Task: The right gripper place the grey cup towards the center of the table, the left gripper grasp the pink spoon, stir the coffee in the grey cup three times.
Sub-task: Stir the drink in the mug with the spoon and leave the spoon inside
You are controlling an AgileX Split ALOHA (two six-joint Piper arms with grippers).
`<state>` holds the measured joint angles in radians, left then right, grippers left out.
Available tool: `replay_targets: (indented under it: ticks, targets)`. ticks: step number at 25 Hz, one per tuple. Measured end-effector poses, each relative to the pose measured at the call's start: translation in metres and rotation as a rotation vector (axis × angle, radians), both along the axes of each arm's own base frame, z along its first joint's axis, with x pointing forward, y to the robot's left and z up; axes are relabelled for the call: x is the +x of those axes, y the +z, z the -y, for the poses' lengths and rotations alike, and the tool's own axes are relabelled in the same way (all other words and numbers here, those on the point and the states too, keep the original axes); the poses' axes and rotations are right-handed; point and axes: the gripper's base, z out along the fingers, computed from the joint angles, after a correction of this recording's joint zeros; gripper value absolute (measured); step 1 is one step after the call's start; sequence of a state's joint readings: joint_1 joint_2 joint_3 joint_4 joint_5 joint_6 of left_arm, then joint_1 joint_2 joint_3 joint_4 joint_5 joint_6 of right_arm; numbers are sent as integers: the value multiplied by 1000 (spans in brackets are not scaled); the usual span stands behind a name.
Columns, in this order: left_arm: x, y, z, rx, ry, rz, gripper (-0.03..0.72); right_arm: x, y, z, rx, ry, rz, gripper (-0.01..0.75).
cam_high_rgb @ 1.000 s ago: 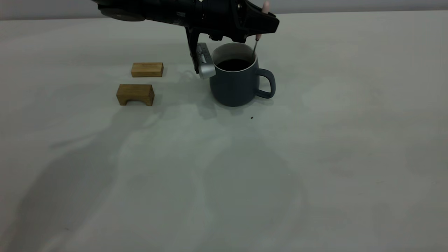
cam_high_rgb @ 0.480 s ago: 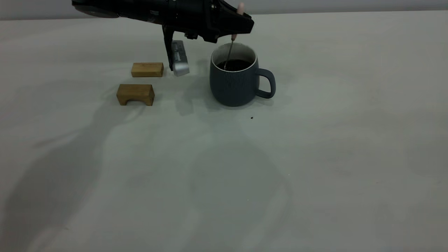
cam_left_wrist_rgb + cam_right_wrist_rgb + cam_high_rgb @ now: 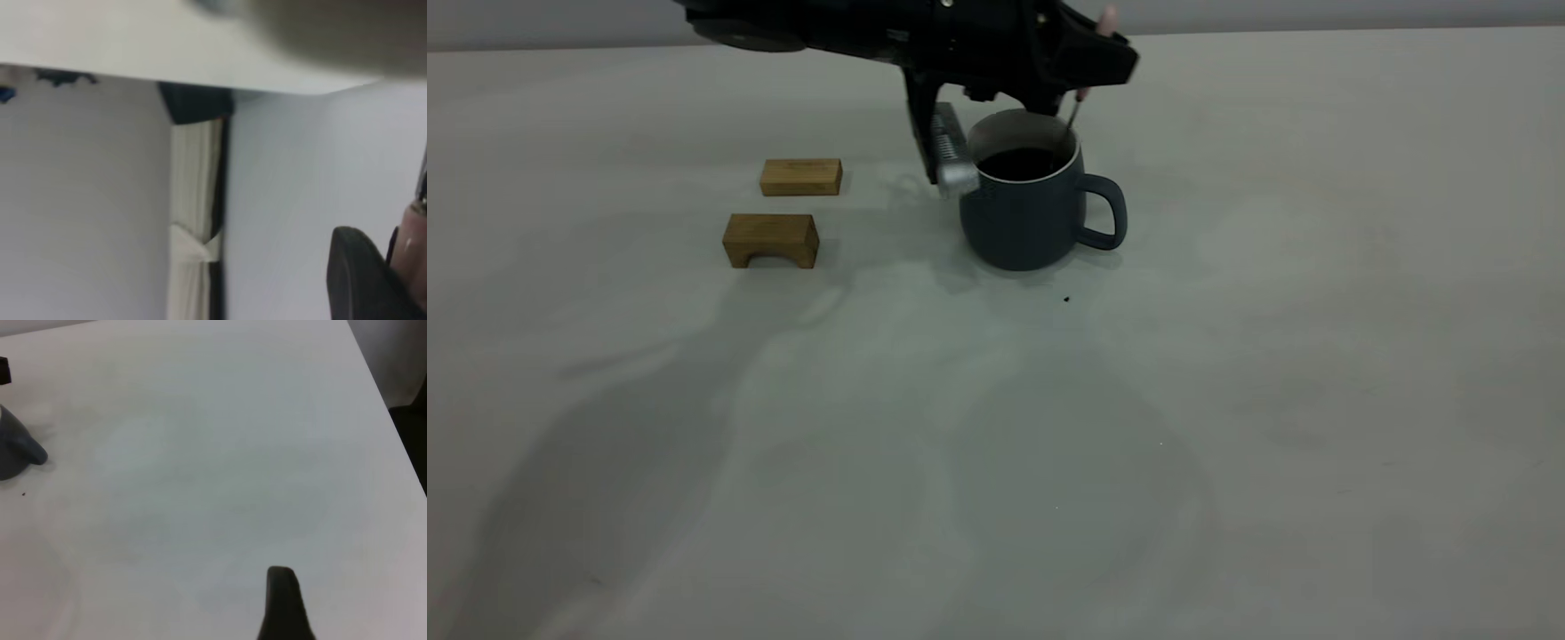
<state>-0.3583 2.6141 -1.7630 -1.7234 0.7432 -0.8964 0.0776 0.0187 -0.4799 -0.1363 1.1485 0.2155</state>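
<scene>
The off-white table (image 3: 1227,400) carries the grey cup (image 3: 1023,222); above it the left gripper (image 3: 1080,67) pinches the pink spoon (image 3: 1104,18).

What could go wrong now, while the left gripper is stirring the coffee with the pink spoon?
1. The silver wrist camera of the left gripper hangs just beside the grey cup at rim height; a wider stir may knock the cup and slop the coffee.
2. The pink spoon leans against the rim on the handle side, so it might scrape there or twist in the jaws.
3. The coffee stands fairly high; fast stirring may splash the table.
</scene>
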Motion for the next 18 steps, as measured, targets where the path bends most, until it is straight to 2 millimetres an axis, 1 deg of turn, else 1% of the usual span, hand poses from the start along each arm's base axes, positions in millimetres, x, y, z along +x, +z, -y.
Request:
replay_targets:
  ticks: [3, 5, 9, 11, 14, 16, 18]
  targets:
    - [-5, 1, 2, -16, -67, 2, 125, 0, 0, 0, 0, 0, 0, 574]
    - [-7, 1, -2, -12, -109, 6, 125, 0, 0, 0, 0, 0, 0, 574]
    - [-5, 0, -20, 1, -152, 10, 125, 0, 0, 0, 0, 0, 0, 574]
    - [0, 0, -33, 4, -137, 11, 125, 0, 0, 0, 0, 0, 0, 574]
    - [7, -1, -45, 11, -100, 12, 125, 0, 0, 0, 0, 0, 0, 574]
    - [11, -1, -47, 17, -53, 13, 125, 0, 0, 0, 0, 0, 0, 574]
    - [15, 0, -45, 6, 4, 10, 125, 0, 0, 0, 0, 0, 0, 574]
